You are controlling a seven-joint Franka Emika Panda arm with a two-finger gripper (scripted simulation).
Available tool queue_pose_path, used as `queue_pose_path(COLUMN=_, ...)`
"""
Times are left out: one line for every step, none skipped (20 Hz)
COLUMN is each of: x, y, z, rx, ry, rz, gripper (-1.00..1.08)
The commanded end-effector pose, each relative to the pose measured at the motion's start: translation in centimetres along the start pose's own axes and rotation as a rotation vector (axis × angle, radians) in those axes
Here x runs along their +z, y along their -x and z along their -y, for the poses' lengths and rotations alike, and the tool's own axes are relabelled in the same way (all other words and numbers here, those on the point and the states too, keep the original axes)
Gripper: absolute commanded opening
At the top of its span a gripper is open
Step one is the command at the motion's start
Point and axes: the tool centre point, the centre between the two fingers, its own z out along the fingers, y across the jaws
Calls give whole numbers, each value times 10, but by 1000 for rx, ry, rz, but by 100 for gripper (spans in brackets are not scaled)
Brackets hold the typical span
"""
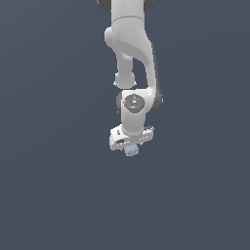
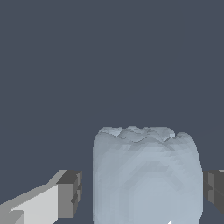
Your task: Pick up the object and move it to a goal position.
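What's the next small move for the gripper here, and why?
Probably close the gripper. In the wrist view the pale blue-grey object sits between the two fingers, with a visible gap only on the left side, so the left pad doesn't touch it. In the exterior view the object pokes out just below the gripper. Closing should secure it before any lift.

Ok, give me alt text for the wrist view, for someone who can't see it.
A pale blue-grey lumpy object with a bumpy top fills the space between the gripper fingers, seen close up against a plain dark grey background. A narrow gap shows between the object and the left grey finger pad only, so the jaws are open around it.
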Motion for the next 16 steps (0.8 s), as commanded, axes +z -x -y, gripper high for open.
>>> queue_pose_path(x=8, y=-1, z=0, rx=-1, ry=0, rz=-1, gripper=100)
queue_pose_path(x=9, y=-1, z=0, rx=-1, ry=0, rz=-1, gripper=100)
queue_pose_path(x=10, y=-1, z=0, rx=-1, ry=0, rz=-1, gripper=100)
queue_pose_path(x=10, y=-1, z=0, rx=-1, ry=0, rz=-1, gripper=100)
queue_pose_path(x=10, y=-1, z=0, rx=-1, ry=0, rz=-1, gripper=-100)
queue_pose_path(x=10, y=-1, z=0, rx=-1, ry=0, rz=-1, gripper=-100)
queue_pose_path(x=10, y=-1, z=0, rx=-1, ry=0, rz=-1, gripper=-100)
queue_pose_path(x=10, y=-1, z=0, rx=-1, ry=0, rz=-1, gripper=-100)
queue_pose_path(x=10, y=-1, z=0, rx=-1, ry=0, rz=-1, gripper=-100)
queue_pose_path(x=10, y=-1, z=0, rx=-1, ry=0, rz=-1, gripper=-100)
queue_pose_path(x=10, y=-1, z=0, rx=-1, ry=0, rz=-1, gripper=-100)
queue_pose_path(x=10, y=-1, z=0, rx=-1, ry=0, rz=-1, gripper=-100)
queue_pose_path(x=10, y=-1, z=0, rx=-1, ry=0, rz=-1, gripper=-100)
queue_pose_path(x=10, y=-1, z=0, rx=-1, ry=0, rz=-1, gripper=-100)
queue_pose_path(x=9, y=-2, z=-1, rx=-1, ry=1, rz=-2, gripper=-100)
queue_pose_path(x=9, y=-2, z=-1, rx=-1, ry=1, rz=-2, gripper=-100)
